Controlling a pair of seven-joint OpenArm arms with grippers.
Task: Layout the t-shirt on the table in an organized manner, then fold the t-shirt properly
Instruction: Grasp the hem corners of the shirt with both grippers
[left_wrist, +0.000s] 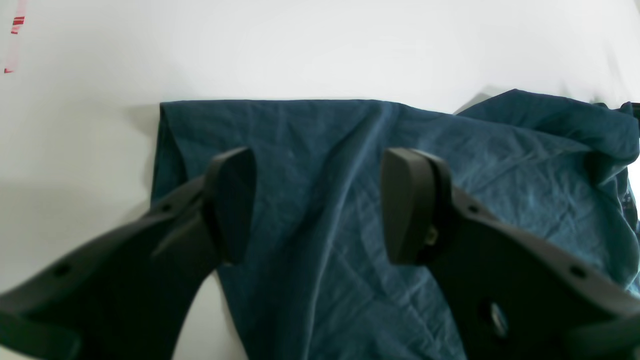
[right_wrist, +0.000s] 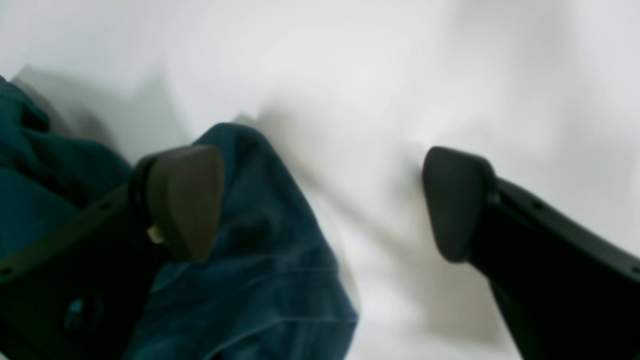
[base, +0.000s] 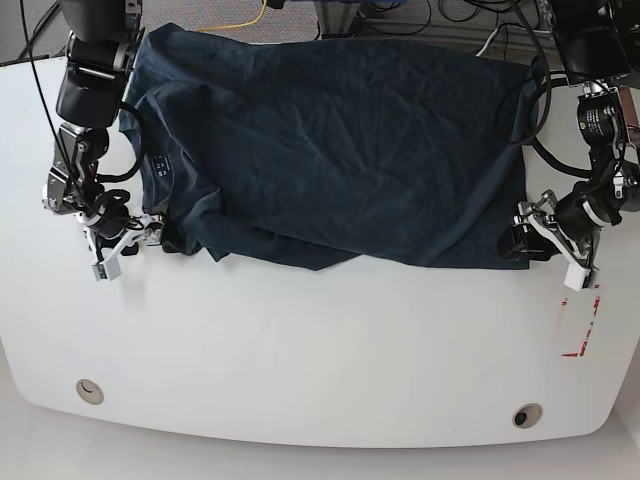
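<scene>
The t-shirt (base: 330, 150) is spread across the far half of the table (base: 320, 360), its near hem bunched. The left gripper (left_wrist: 317, 205) is held wide open over the right corner, and the right gripper (right_wrist: 320, 205) gapes empty beside the left sleeve, presumably so both corners can be seized and pulled flat.

Left pincer (left_wrist: 317, 205) and right pincer (right_wrist: 322, 202), jaws apart, low.
</scene>
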